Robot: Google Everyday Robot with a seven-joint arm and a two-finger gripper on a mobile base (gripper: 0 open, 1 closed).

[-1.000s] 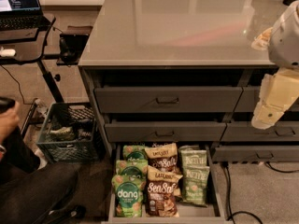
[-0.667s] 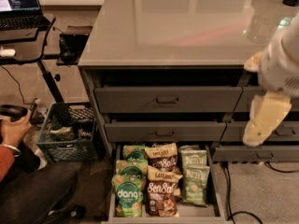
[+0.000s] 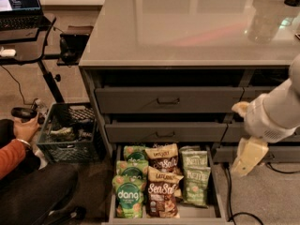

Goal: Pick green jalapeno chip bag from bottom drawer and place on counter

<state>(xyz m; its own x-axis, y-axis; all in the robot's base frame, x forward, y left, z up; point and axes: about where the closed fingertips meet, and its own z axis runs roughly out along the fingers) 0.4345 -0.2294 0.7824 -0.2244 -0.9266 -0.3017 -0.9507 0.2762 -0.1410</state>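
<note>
The bottom drawer [image 3: 216, 197] stands pulled open below the two upper drawers. Two pale olive-green jalapeno chip bags lie in its right row, one at the back [image 3: 194, 160] and one in front [image 3: 196, 186]. Brown-and-cream Sea Salt bags [image 3: 162, 194] fill the middle row and brighter green dang bags [image 3: 127, 197] the left row. My cream-coloured gripper [image 3: 247, 156] hangs from the white arm [image 3: 274, 114] just right of the drawer, level with the rear olive bag and apart from it, holding nothing. The glossy grey counter [image 3: 187, 27] spans the top.
Two shallower shut drawers [image 3: 168, 100] with dark handles sit above the open one. A dark green crate [image 3: 70, 135] stands on the floor at left, by a black laptop desk [image 3: 23, 48]. A person's arm and hand [image 3: 21, 135] are at far left. A cable [image 3: 229, 196] runs by the drawer's right side.
My arm and gripper have moved down and to the left, from beside the counter's edge to beside the open bottom drawer. The bags have not moved.
</note>
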